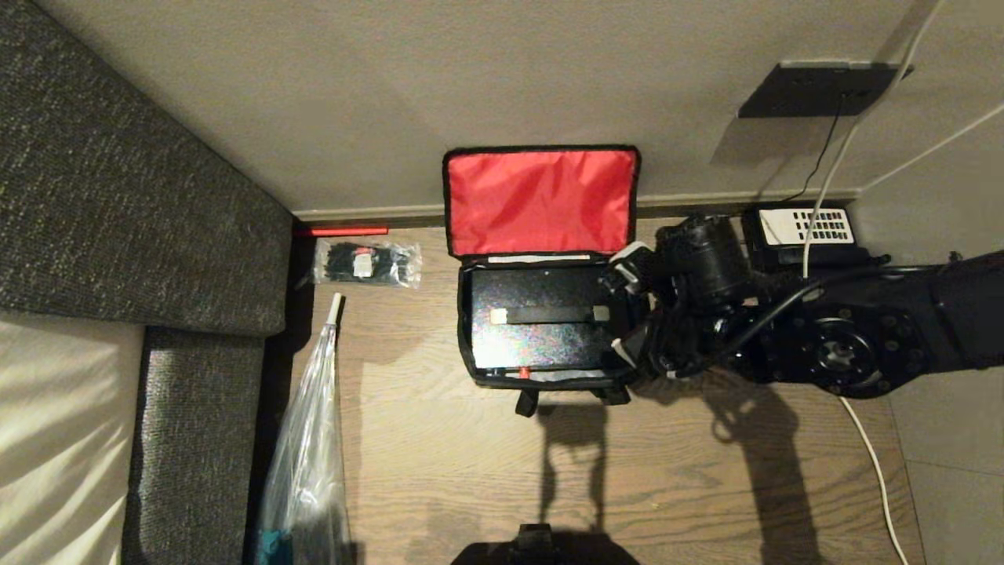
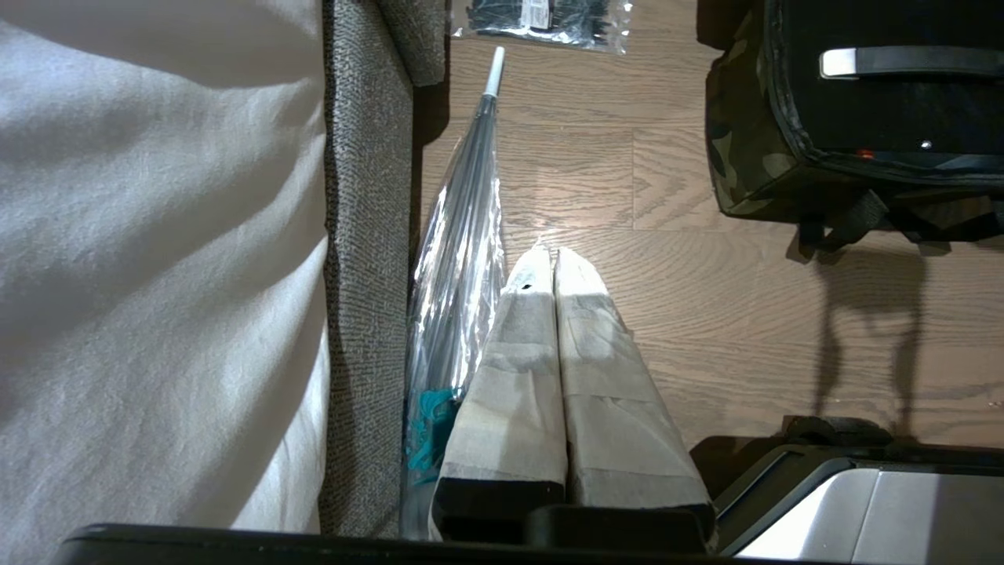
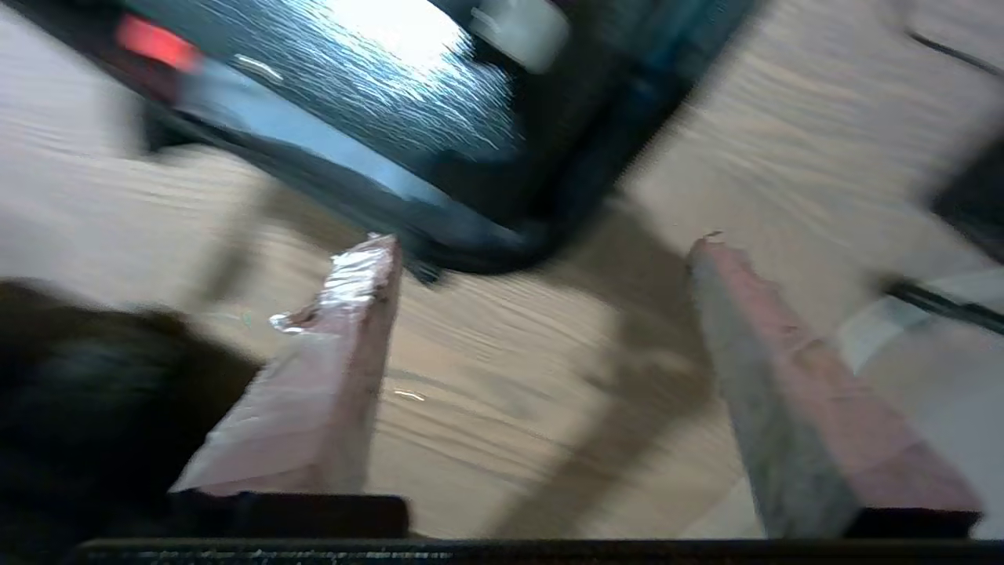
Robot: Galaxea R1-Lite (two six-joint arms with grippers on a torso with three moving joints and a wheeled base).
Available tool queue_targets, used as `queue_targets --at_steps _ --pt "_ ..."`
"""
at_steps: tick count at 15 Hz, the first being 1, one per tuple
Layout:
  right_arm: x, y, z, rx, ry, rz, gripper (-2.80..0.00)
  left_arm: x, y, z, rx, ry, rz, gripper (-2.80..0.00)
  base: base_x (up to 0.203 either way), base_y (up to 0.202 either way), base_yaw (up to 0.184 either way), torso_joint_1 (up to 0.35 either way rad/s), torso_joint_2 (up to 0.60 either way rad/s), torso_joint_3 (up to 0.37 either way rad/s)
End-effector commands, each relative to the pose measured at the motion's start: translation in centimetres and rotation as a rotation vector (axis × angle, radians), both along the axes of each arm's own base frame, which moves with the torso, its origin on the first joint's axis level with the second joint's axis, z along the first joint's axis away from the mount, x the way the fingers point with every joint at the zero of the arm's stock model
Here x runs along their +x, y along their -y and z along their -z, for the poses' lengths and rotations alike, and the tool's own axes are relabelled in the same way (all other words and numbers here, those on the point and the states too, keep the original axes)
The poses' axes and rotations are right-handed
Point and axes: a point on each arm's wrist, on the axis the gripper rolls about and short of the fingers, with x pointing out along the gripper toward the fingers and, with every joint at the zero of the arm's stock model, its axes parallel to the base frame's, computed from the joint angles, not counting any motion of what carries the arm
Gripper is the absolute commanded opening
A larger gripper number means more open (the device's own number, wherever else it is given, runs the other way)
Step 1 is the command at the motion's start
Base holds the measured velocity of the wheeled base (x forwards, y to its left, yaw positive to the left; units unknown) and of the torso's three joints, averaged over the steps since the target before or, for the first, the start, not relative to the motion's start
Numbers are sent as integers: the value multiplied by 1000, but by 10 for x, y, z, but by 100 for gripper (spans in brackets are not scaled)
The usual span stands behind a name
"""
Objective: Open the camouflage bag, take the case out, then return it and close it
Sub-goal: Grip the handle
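The camouflage bag point(image 1: 464, 337) sits open on the wooden floor against the wall, its red-lined lid point(image 1: 541, 200) standing up. The black case point(image 1: 541, 345) lies inside it, strap handle point(image 1: 549, 315) facing up between two pale tabs. My right gripper point(image 1: 625, 306) hovers at the bag's right end, fingers spread wide with nothing between them. In the right wrist view the gripper point(image 3: 543, 245) is over bare floor, just off a corner of the bag point(image 3: 471, 227). My left gripper point(image 2: 553, 255) hangs shut and empty, low beside the sofa, away from the bag point(image 2: 741, 157).
A dark grey sofa point(image 1: 118, 196) fills the left side. A folded clear umbrella point(image 1: 310, 439) leans along it. A packet of black ties point(image 1: 367, 264) lies left of the bag. A desk phone point(image 1: 808, 227) and a white cable point(image 1: 871, 463) are on the right.
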Motion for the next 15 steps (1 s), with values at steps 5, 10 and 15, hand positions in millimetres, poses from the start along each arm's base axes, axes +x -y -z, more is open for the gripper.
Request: queue_targets --at_steps 5,10,15 --pt "-9 -42 40 -279 22 -39 0 0 0 1 0 -3 -1 -280 0 0 0 0 0 0" --pt "10 -75 43 -407 221 -140 0 0 0 1 0 -3 -1 -280 0 0 0 0 0 0" --pt "33 -94 66 -547 485 -167 0 0 0 1 0 -2 -1 -280 0 0 0 0 0 0"
